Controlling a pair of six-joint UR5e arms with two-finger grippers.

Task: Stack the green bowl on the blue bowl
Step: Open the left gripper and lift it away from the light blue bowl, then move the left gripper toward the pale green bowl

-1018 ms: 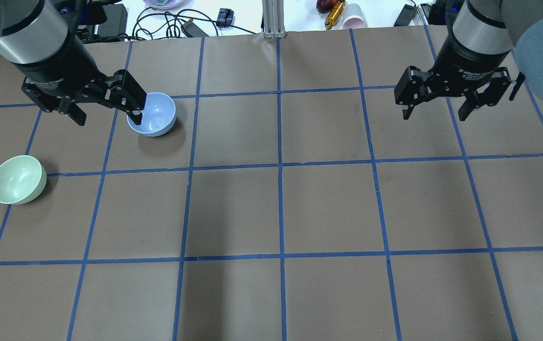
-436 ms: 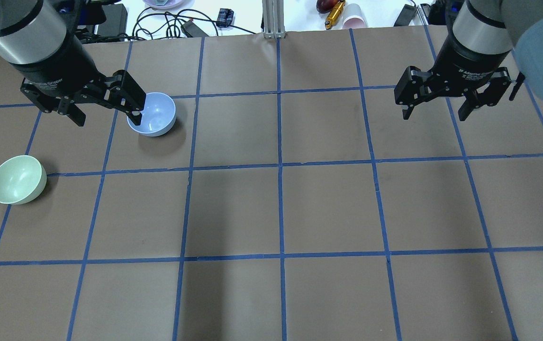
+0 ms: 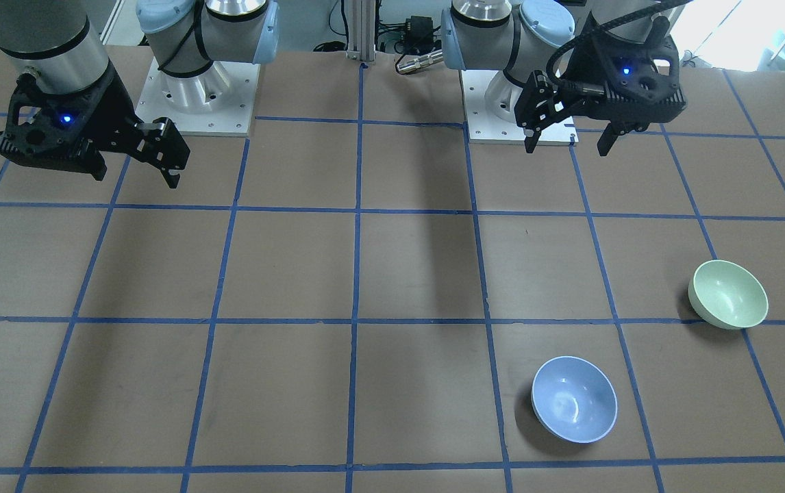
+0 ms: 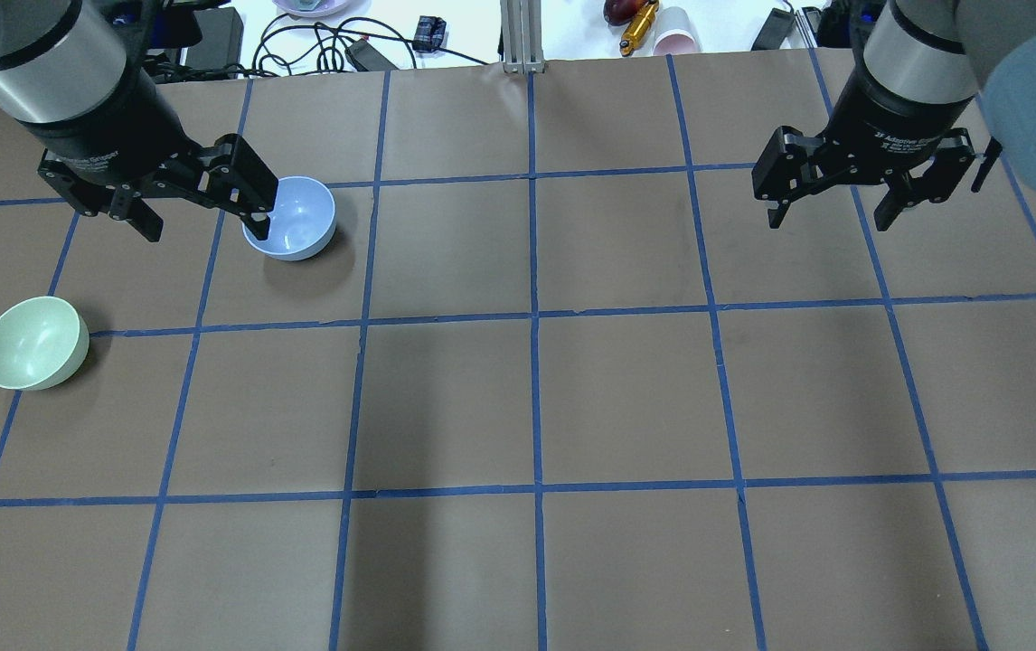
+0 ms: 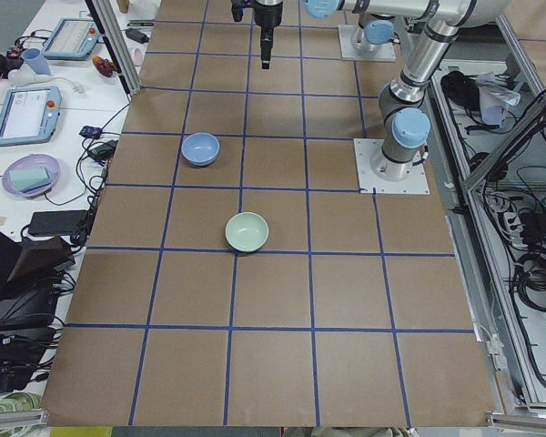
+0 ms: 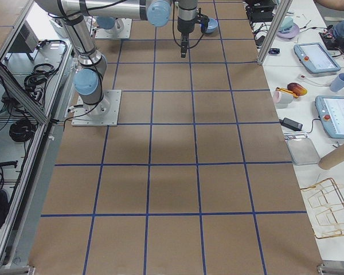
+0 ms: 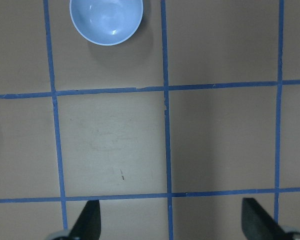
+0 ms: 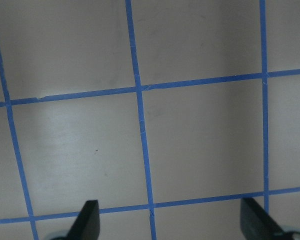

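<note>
The pale green bowl (image 4: 32, 344) sits upright on the table at the left; it also shows in the front view (image 3: 728, 294). The light blue bowl (image 4: 294, 220) stands upright farther back and to the right of it, also in the front view (image 3: 574, 399) and at the top of the left wrist view (image 7: 106, 20). My left gripper (image 4: 202, 215) is open and empty, high above the table; one finger overlaps the blue bowl's left rim in the overhead view only. My right gripper (image 4: 834, 212) is open and empty, high over the right side.
The table (image 4: 536, 398) is brown paper with a blue tape grid. Cables, a pink cup (image 4: 676, 36) and small devices lie beyond its far edge. The two arm bases (image 3: 194, 96) stand at the robot's side.
</note>
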